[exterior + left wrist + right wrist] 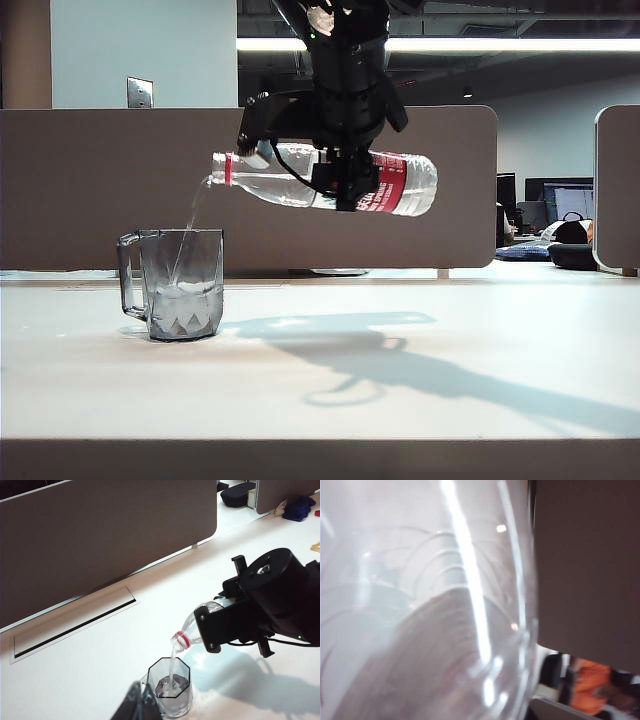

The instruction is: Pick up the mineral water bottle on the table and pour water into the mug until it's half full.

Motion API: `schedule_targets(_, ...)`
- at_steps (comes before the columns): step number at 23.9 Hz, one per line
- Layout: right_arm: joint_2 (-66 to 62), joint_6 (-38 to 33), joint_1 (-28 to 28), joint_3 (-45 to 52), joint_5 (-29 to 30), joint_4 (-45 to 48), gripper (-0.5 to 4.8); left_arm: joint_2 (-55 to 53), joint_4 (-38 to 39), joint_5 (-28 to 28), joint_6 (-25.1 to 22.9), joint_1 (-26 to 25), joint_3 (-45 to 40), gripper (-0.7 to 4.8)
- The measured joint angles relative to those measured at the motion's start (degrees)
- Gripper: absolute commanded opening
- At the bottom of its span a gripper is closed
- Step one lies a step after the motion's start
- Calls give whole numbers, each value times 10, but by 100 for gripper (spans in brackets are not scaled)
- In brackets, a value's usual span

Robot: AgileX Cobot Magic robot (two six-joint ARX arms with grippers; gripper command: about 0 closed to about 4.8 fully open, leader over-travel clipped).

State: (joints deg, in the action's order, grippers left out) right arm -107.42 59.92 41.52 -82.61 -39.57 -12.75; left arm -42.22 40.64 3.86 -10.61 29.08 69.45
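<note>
Pouring stage, seen from the front and from both wrists. The right gripper (345, 185) is clenched on the bottle (300, 178) at mid-body, just beside the red-and-white label, and holds it nearly level above the table (450, 400), with the open neck dipped slightly toward the mug (182, 285). A thin stream of water (193, 215) falls from the neck into the mug, which stands upright on the table with its handle turned away from the bottle; the mug appears roughly a third full, so the pour is judged unfinished. The left gripper (136, 702) hangs just beside the mug at the edge of its own wrist view, and its fingers are clenched on nothing. The thin plastic bottle is likely light and soft-walled: it should dent under a hard squeeze, and its weight shifts as the water runs forward, so the mid-body hold near the label seems sound. The faceted mug looks rigid, smooth and probably breakable. The table is bare all round; a dark partition (100, 180) stands well behind, and a recessed slot (75, 625) lies near it.
</note>
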Motion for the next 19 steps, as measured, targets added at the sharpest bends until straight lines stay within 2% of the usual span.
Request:
schedule_targets(4,0,-74,0,0,29,-2,224,0,0,0,-1,0,0,-5)
schedule_targets(12,0,-393,-7,0,98,-25,225,0,0,0,0,0,0,-5)
schedule_targets(15,1,-465,-8,0,102,-28,225,0,0,0,0,0,0,-5)
schedule_targets(17,7,-499,-7,0,103,-28,256,0,0,0,0,0,0,-5)
schedule_targets(19,17,-539,-11,0,104,-33,255,0,0,0,0,0,0,-5)
